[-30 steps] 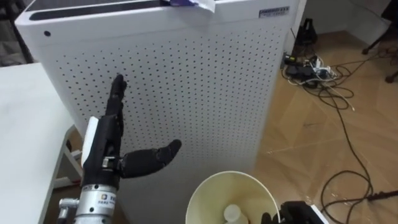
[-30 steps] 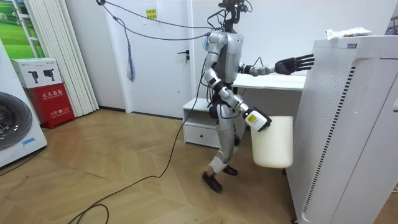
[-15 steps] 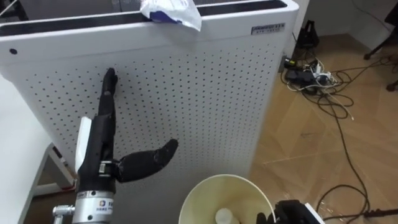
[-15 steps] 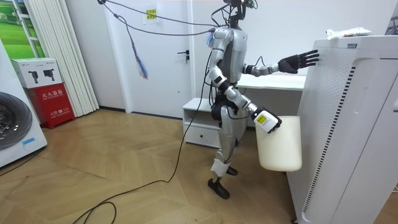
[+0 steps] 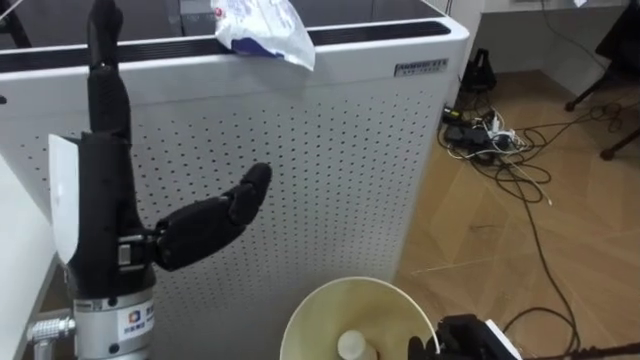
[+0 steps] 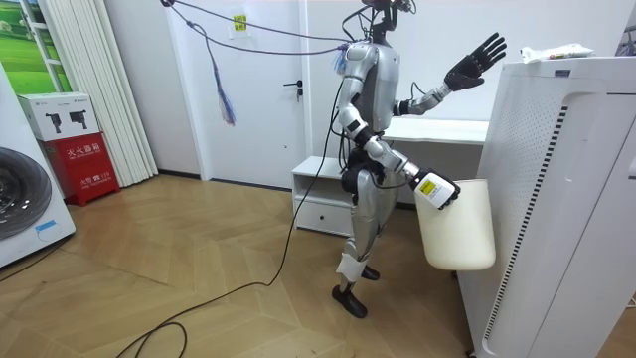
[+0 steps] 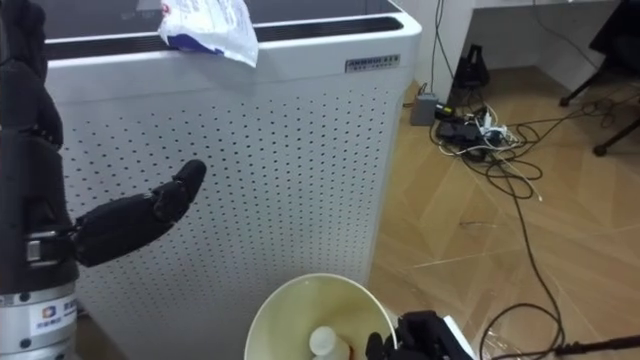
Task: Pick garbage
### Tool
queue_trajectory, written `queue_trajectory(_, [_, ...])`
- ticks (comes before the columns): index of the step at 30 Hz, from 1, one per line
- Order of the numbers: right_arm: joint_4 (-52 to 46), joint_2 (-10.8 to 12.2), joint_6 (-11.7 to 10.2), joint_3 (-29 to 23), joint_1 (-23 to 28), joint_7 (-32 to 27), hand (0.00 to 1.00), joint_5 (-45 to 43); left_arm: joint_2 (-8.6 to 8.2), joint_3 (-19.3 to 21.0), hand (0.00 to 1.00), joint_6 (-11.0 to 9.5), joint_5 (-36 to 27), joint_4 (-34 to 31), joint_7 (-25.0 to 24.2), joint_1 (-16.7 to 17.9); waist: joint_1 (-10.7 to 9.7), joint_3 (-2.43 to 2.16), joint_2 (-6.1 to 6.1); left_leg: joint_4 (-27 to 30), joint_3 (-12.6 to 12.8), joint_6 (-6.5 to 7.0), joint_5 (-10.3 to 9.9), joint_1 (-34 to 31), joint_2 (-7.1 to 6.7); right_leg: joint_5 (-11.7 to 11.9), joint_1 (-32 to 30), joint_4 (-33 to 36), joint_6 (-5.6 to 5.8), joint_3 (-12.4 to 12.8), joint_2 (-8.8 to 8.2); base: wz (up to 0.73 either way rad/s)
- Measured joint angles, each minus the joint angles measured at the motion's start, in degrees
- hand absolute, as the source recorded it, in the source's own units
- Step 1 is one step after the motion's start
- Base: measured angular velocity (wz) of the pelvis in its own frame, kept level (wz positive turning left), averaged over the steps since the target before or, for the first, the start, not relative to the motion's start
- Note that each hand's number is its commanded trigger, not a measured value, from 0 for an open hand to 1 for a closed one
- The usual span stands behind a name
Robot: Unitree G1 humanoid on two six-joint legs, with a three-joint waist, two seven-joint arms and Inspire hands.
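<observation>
A crumpled white and blue wrapper (image 5: 262,28) (image 7: 205,25) lies on top of the tall white perforated unit (image 5: 330,170), near its front edge. It also shows in the room view as the wrapper (image 6: 556,52). My left hand (image 5: 110,220) (image 6: 475,62) is raised in front of the unit, left of the wrapper and apart from it, open with straight fingers and the thumb spread. My right hand (image 5: 465,338) is shut on the rim of a cream bin (image 5: 300,310) (image 6: 457,224) held low beside the unit. A small white round piece (image 5: 350,345) lies inside the bin.
Cables and a power strip (image 5: 490,130) sprawl over the wooden floor to the right of the unit. In the room view a white desk (image 6: 437,129) and a low drawer unit (image 6: 323,194) stand behind me, and a washing machine (image 6: 20,209) is at the far left.
My left hand has risen from in front of the perforated panel to about the unit's top. I have stepped closer to the unit, carrying the bin along.
</observation>
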Motion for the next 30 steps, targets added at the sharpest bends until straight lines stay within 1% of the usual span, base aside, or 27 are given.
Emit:
queue_trajectory(2, [0.0,0.0,0.0,0.0,0.0,0.2,1.0,-0.1,0.0,0.0,0.0,-0.2,0.6,0.0,0.1,-0.2,0.2,0.03,0.12,0.0,-0.1,0.0,0.0,0.0,0.01,0.1,0.2,-0.4,0.09,-0.1,0.05,0.02])
queue_trajectory(6, [-0.1,0.0,-0.3,0.0,0.0,0.6,1.0,-0.5,0.05,0.0,0.0,-0.6,2.6,0.0,1.5,-0.5,0.3,0.1,0.75,-0.2,-0.1,0.0,0.0,0.0,-0.05,0.2,0.4,-0.9,0.19,0.0,0.07,0.01])
queue_trajectory(8, [-0.5,0.0,-0.3,0.0,0.0,0.7,1.0,-0.5,0.4,0.0,0.0,-0.8,3.9,0.0,2.2,-0.6,0.4,0.08,1.08,-0.4,-0.1,0.0,0.0,0.1,-0.07,0.2,0.4,-0.9,0.19,0.0,0.07,0.0])
queue_trajectory(11, [-1.2,-0.1,-0.3,0.1,0.0,1.1,1.0,-0.5,1.54,0.0,0.0,-0.8,5.0,0.0,2.3,-1.4,0.2,0.12,1.35,-0.8,-0.1,0.08,0.1,0.2,-0.07,0.2,0.4,-1.0,0.2,0.0,0.08,0.0])
queue_trajectory(12, [-1.5,-0.1,-0.3,0.1,0.0,1.3,1.0,-0.7,2.34,0.1,0.0,-0.8,5.2,0.0,2.3,-2.0,0.1,0.15,1.44,-0.8,-0.1,0.08,0.1,0.2,-0.04,0.2,0.5,-1.1,0.2,0.0,0.1,0.0])
queue_trajectory(13, [-1.8,-0.1,-0.3,0.1,0.0,1.5,1.0,-1.1,2.78,0.3,0.0,-0.8,5.6,0.0,2.3,-2.7,0.1,0.19,1.53,-0.8,-0.1,0.08,0.1,0.2,-0.04,0.2,0.6,-1.2,0.21,0.0,0.08,0.0])
queue_trajectory(17, [-2.6,-0.2,-0.3,0.2,0.0,1.6,1.0,-2.2,3.45,1.8,0.0,-0.8,5.2,0.0,2.3,-5.5,0.1,0.37,1.95,-1.0,-0.1,0.09,0.2,0.3,-0.08,0.2,0.6,-1.4,0.26,0.0,0.06,0.0])
queue_trajectory(19, [-2.6,-0.4,-0.3,0.2,0.0,1.7,1.0,-2.1,4.76,2.7,0.0,-0.7,5.0,0.0,2.2,-7.4,0.2,0.4,2.34,-1.1,-0.1,0.09,0.2,0.3,-0.08,0.3,0.7,-1.8,0.36,0.1,0.16,0.0])
queue_trajectory(20, [-2.6,-0.5,-0.3,0.2,0.0,1.7,1.0,-2.2,5.01,3.1,0.0,-0.6,5.1,0.0,2.2,-7.7,0.2,0.39,2.46,-1.2,-0.1,0.09,0.2,0.4,-0.11,0.3,0.7,-1.8,0.36,0.1,0.14,-0.03])
queue_trajectory(22, [-2.6,-0.7,-0.3,0.2,0.0,1.7,1.0,-2.5,5.85,4.7,0.0,0.2,5.4,0.0,2.2,-8.6,0.0,0.4,2.86,-2.3,-0.1,0.2,0.5,1.0,-0.31,0.4,0.9,-2.1,0.4,0.1,0.04,0.0])
queue_trajectory(24, [-2.6,-0.8,-0.2,0.1,0.0,1.9,1.0,-3.2,6.62,5.4,0.0,1.2,5.7,0.0,2.2,-9.2,-0.5,0.35,3.18,-2.7,-0.4,0.21,0.6,1.2,-0.32,0.6,1.4,-2.9,0.58,0.1,0.18,0.07])
queue_trajectory(25, [-2.6,-1.0,-0.1,0.1,0.0,2.0,1.0,-4.3,6.74,5.5,0.0,2.2,6.5,0.0,2.2,-9.8,-0.6,0.33,3.34,-2.7,-0.7,0.21,0.6,1.3,-0.39,0.6,1.7,-3.3,0.65,0.1,0.19,0.07])
queue_trajectory(26, [-2.6,-1.1,0.0,0.1,0.0,2.2,1.0,-4.8,6.8,5.5,0.0,2.6,6.6,0.1,2.2,-10.2,-0.8,0.32,3.46,-2.7,-0.8,0.21,0.6,1.3,-0.41,0.7,2.0,-3.6,0.74,0.1,0.22,0.06])
queue_trajectory(28, [-2.6,-1.3,0.6,0.1,0.0,3.1,1.0,-6.7,7.49,5.7,0.0,4.2,7.9,0.6,2.2,-11.8,-1.4,0.45,3.98,-2.9,-1.0,0.21,0.6,2.2,-0.48,0.9,3.3,-4.8,0.92,0.2,0.28,0.0])
queue_trajectory(30, [-2.6,-1.4,0.8,0.1,0.0,3.2,1.0,-6.7,8.27,5.7,0.0,4.8,9.0,0.9,2.2,-12.8,-1.7,0.52,4.49,-3.4,-0.8,0.2,0.6,2.9,-0.49,1.0,4.0,-5.4,1.03,0.4,0.37,-0.06])
